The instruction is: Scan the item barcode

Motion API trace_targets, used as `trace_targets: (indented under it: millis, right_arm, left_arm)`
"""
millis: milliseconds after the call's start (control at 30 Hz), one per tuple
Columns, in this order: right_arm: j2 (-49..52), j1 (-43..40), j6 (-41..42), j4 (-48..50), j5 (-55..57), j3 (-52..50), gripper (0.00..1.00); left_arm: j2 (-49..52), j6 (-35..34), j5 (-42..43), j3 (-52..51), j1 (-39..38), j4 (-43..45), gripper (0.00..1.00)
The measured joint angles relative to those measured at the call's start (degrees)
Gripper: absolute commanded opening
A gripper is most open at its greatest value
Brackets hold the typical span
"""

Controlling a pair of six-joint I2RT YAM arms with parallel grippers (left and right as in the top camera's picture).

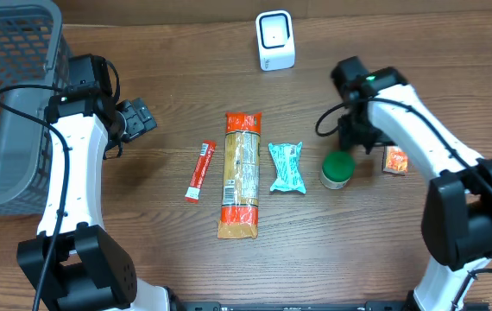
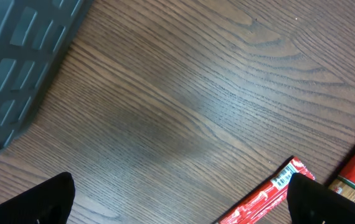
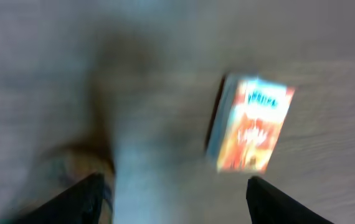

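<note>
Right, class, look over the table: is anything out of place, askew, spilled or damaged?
Nothing much stands out: no spill, no visible damage. The red stick packet lies slightly slanted beside the straight long packet, and the teal wrapper looks a bit crumpled.

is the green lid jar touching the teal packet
Apart. The overhead view shows bare table between the teal packet and the green lid jar.
</note>
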Motion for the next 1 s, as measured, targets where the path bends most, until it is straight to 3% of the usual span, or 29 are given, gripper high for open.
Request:
trace_targets:
  millis: [167,233,267,300,400,633,767,1000]
  right_arm:
    - [0.0,-5.8,-2.0,-0.1,-6.7,0.0,0.8]
    - [0.0,-8.2,-2.2,1.1,-8.8,0.0,0.69]
    - [0.0,-9.2,-2.3,1.5,-9.6,0.0,0.55]
    - [0.0,-10.5,-2.8,1.8,-10.6,0.0,0.49]
    - [0.0,-13.0,-2.7,2.2,-12.2,0.0,0.43]
    - [0.0,-12.6,-1.1,6.4,-10.7,-3.5,0.41]
    - [0.0,-12.3,0.7,11.5,-9.1,-8.5,0.27]
    - [0.0,-12.0,2.3,17.2,-5.7,-13.5,0.25]
  left_arm:
    - [0.0,0.0,0.0,0.0,0.0,0.0,1.0]
    - [0.0,0.0,0.0,0.0,0.0,0.0,1.0]
    - [0.0,0.0,0.0,0.0,0.0,0.0,1.0]
    - [0.0,0.0,0.0,0.0,0.0,0.0,1.0]
    - [0.0,0.0,0.0,0.0,0.0,0.0,1.0]
    - [0.0,0.0,0.0,0.0,0.0,0.0,1.0]
    - [0.0,0.0,0.0,0.0,0.0,0.0,1.0]
    - [0.0,0.0,0.0,0.0,0.0,0.0,1.0]
